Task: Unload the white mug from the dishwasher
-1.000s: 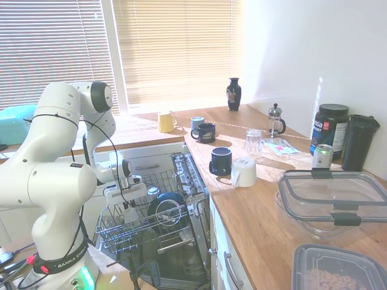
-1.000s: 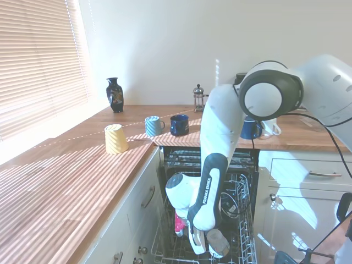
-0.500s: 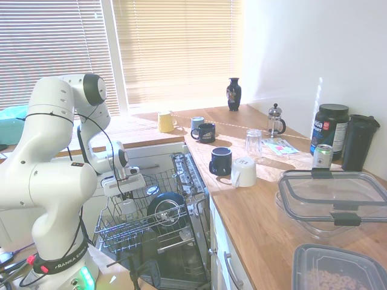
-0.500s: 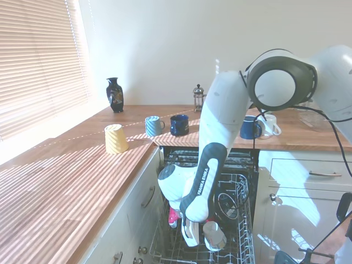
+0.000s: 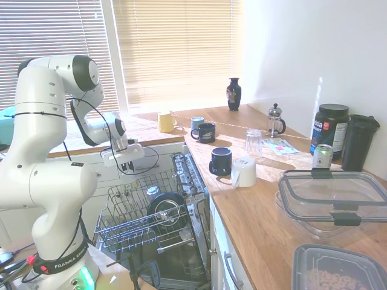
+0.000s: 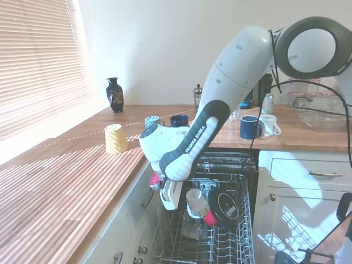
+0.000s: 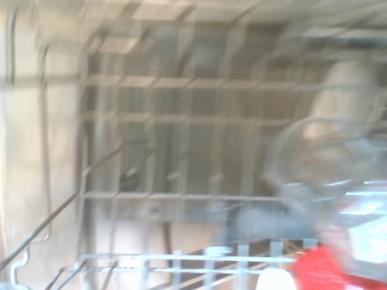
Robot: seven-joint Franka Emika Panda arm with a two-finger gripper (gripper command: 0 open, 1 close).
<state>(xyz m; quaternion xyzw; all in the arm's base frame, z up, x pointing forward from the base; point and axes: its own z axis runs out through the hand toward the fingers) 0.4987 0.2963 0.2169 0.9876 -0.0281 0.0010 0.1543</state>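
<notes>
The dishwasher (image 5: 181,254) stands open under the counter with its grey wire rack (image 5: 130,232) pulled out. My gripper (image 6: 184,204) hangs above the rack, shut and empty. In the first exterior view the gripper (image 5: 125,163) sits in front of the white drawers. The wrist view is blurred; it looks down on the rack (image 7: 181,193), with a pale round shape at one side.
A dark round dish (image 5: 166,208) and a pale cup (image 5: 152,192) remain in the rack. On the counter (image 5: 272,211) stand navy mugs (image 5: 221,161), a larger white printed mug (image 5: 243,171), a glass (image 5: 253,142), a yellow mug (image 5: 165,121) and plastic containers (image 5: 332,196).
The arm has risen from down in the rack to well above it, with nothing in the gripper.
</notes>
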